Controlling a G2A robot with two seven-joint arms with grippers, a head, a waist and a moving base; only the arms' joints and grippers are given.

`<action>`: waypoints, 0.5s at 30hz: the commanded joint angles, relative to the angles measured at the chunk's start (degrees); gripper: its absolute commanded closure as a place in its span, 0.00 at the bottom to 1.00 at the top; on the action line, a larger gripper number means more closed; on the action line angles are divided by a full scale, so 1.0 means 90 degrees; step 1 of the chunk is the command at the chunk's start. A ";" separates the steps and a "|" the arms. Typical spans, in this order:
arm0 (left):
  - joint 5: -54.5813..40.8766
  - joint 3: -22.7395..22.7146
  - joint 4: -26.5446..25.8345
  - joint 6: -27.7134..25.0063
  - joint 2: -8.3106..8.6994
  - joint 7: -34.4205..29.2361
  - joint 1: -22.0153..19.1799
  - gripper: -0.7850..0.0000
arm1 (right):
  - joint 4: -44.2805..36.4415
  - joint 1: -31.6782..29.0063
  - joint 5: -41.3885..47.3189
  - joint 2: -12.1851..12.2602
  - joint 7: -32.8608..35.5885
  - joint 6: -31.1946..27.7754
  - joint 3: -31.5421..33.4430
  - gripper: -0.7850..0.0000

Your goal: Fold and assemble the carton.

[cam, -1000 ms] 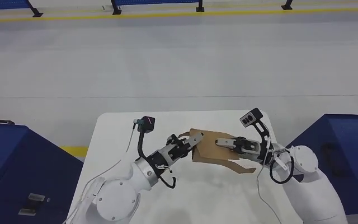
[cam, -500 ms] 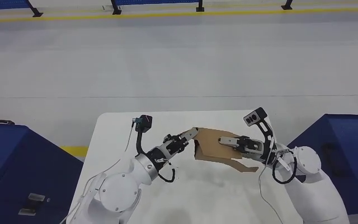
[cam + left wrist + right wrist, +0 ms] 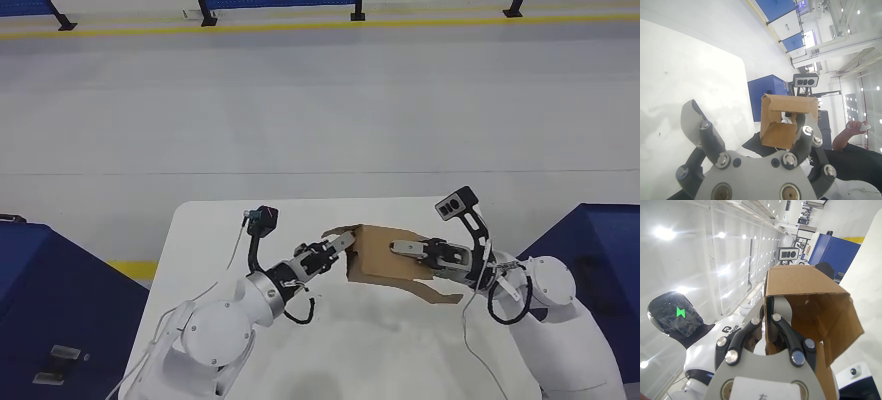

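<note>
1. Carton [image 3: 385,258] of brown cardboard is hanging just above the white table [image 3: 300,215], near its far edge, between my two arms in the top view.
2. My right gripper [image 3: 405,246] is pinching one side wall of the carton. In the right wrist view I am watching one finger [image 3: 780,306] lying inside the box and the other [image 3: 755,313] pressing from outside, with the cardboard between them.
3. At that end the carton [image 3: 806,281] is gaping open, and a loose flap [image 3: 829,347] is drooping beside the right gripper [image 3: 768,311].
4. My left gripper [image 3: 338,252] is sitting at the opposite end of the carton with its fingers spread wide, gripping nothing.
5. Through the left wrist view I am looking straight at that end of the carton [image 3: 772,117]. Its end flaps [image 3: 789,110] are folding partly inward and leaving a small square gap.
6. One finger [image 3: 806,121] of the left gripper [image 3: 748,113] is lying at the rim of that end, though I cannot tell whether it is touching. The other finger [image 3: 693,111] is standing well apart over the table [image 3: 696,66].
</note>
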 commanded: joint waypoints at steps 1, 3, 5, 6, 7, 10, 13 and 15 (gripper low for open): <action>-0.0040 0.0033 0.0071 -0.0010 -0.0008 -0.0001 -0.0045 0.00 | 0.0018 0.0016 0.0053 -0.0005 0.0041 0.0004 -0.0034 1.00; -0.0055 0.0091 0.0126 -0.0045 -0.0015 -0.0053 -0.0107 0.00 | 0.0042 0.0037 0.0077 -0.0008 0.0062 0.0000 -0.0050 1.00; -0.0101 0.0132 0.0176 -0.0091 -0.0023 -0.0076 -0.0148 0.00 | 0.0069 0.0055 0.0136 -0.0013 0.0095 -0.0002 -0.0073 1.00; -0.0127 0.0144 0.0202 -0.0101 -0.0026 -0.0091 -0.0165 0.00 | 0.0092 0.0066 0.0153 -0.0014 0.0103 0.0001 -0.0080 1.00; -0.0154 0.0149 0.0215 -0.0128 -0.0028 -0.0100 -0.0183 0.00 | 0.0117 0.0074 0.0204 -0.0017 0.0123 0.0015 -0.0096 1.00; -0.0259 0.0097 0.0202 -0.0245 -0.0034 -0.0032 -0.0185 0.00 | 0.0265 0.0121 0.0440 -0.0027 0.0222 0.0072 -0.0111 1.00; -0.0433 -0.0002 0.0099 -0.0420 -0.0026 -0.0055 -0.0110 0.00 | 0.0562 0.0205 0.0995 -0.0049 0.0487 0.0254 -0.0167 1.00; -0.0547 -0.0098 0.0007 -0.0517 -0.0012 -0.0122 -0.0029 0.00 | 0.0855 0.0307 0.1440 -0.0069 0.0757 0.0431 -0.0221 1.00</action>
